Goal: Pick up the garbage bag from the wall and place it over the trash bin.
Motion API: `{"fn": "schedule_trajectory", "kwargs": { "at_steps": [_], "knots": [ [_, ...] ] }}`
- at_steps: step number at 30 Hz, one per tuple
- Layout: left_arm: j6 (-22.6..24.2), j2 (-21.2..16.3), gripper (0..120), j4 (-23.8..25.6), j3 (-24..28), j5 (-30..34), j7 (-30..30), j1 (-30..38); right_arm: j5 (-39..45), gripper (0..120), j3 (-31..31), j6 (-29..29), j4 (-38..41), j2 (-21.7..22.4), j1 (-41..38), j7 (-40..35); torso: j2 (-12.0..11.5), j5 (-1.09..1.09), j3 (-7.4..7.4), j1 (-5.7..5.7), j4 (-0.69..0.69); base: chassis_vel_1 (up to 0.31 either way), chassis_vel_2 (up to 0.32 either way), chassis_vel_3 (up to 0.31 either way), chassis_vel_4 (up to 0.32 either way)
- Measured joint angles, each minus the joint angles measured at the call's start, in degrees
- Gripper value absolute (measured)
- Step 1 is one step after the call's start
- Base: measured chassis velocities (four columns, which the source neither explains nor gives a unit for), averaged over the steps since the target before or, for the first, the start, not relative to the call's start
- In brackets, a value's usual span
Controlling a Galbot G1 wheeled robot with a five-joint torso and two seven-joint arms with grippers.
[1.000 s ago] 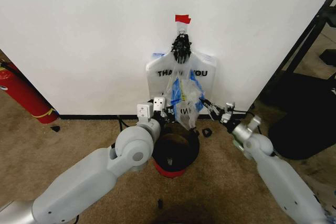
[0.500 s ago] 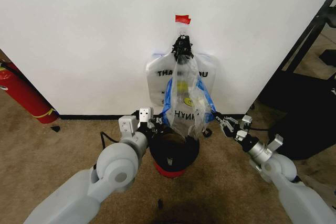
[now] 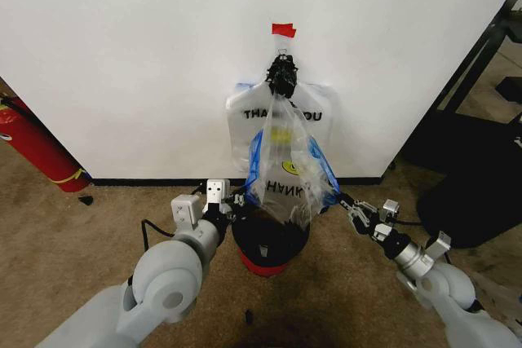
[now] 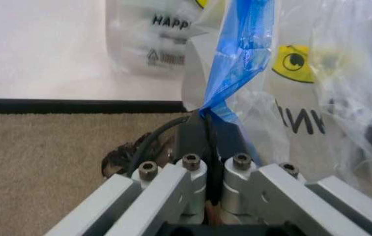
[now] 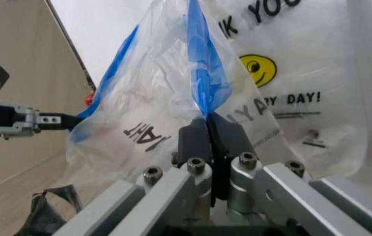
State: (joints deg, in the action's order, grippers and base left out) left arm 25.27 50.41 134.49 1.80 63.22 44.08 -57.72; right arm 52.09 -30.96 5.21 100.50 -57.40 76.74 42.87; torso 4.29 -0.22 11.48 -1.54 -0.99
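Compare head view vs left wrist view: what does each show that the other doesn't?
Head only: trash bin under the garbage bag, red tape on the wall, the black knot, right gripper at the bag's right side, red extinguisher.
Left wrist only: left gripper pinched shut on the bag's blue handle.
Both: the bag, the flat bundle behind it, wall, baseboard, carpet.

Head view high, facing down toward the wall [image 3: 122, 55] at 12 o'clock, wrist views low and close, all sharing the garbage bag [image 3: 289, 170] [image 4: 291, 98] [image 5: 159, 103].
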Motion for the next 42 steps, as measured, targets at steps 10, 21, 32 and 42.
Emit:
{"fn": "schedule_trajectory", "kwargs": {
  "at_steps": [10,21,32,42],
  "knots": [
    [-0.1,-1.5,0,3.1,-2.2,-1.6,-0.6,-4.2,1.0,0,-2.6,0.1,1.6,0.9,2.6,1.7,0.0,0.0,0.0,0.0,0.0,0.0,0.0,0.0,0.0],
    [0.0,-3.0,0,4.7,-3.8,-2.7,-1.5,-7.7,1.1,0,-5.3,0.1,3.0,1.4,5.7,5.3,0.0,0.0,0.0,0.0,0.0,0.0,0.0,0.0,0.0],
    [-1.1,-4.4,0,8.6,-6.6,-4.5,-3.3,-8.5,3.3,0,-7.2,0.0,7.4,2.3,6.2,3.0,0.0,0.01,0.0,0.0,-0.01,0.0,0.0,0.0,0.0],
    [-1.3,-8.1,0,8.9,-9.8,-4.2,-5.4,-5.7,6.3,0,-10.1,-1.8,15.8,4.0,6.6,-3.0,0.0,0.0,0.01,0.0,-0.01,0.0,0.0,0.0,0.0]
  ]
}}
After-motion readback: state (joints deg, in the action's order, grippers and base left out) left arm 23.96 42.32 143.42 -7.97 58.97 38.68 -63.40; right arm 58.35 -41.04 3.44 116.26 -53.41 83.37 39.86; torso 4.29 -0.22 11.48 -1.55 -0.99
